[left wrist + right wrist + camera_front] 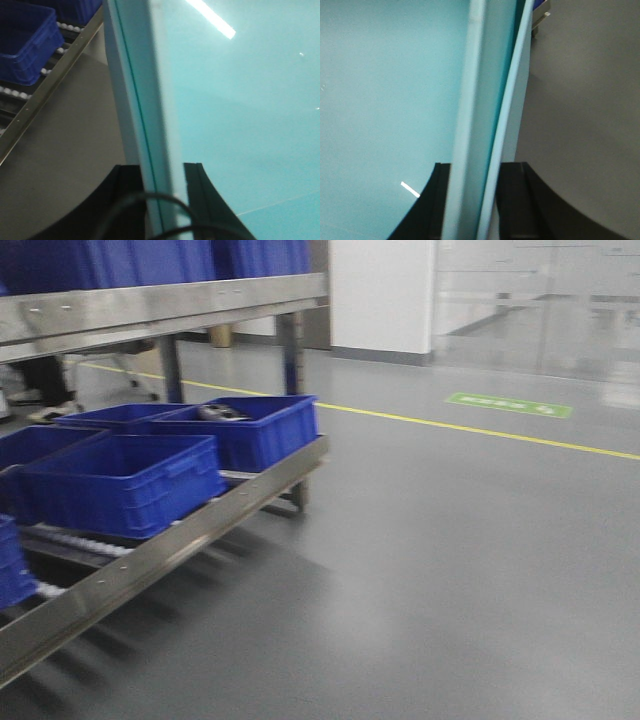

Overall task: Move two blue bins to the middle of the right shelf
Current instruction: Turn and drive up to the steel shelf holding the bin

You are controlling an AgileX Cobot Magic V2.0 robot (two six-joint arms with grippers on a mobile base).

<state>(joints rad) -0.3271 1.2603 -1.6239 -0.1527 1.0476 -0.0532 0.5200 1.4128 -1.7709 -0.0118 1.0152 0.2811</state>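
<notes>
Left side: the left claw [161,170] had its two dark fingers either side of a pale teal wall [150,100], and looked pressed onto its rim.
Right side: the right claw [477,167] pinched a pale teal wall [480,100] the same way.
Between the claws: a glossy teal face spread inward from each rim. Whether this was one of the task's bins could not be told.
Task's things: the blue bins sat on the roller rack [160,550] at the left of the front view, the near bin [120,480] in front and the far bin [250,430] behind it.
Direction: the rack lay to the robot's left, and a bin showed in the left wrist view's upper corner [25,45]. The left arm was judged the nearer.
Long axis: the near bin's long side ran along the rack's front rail.
Target shelf: not identifiable.
Writing: the green floor sign [510,405] carried white marks too blurred to read, and no brand or label showed on the bins.
</notes>
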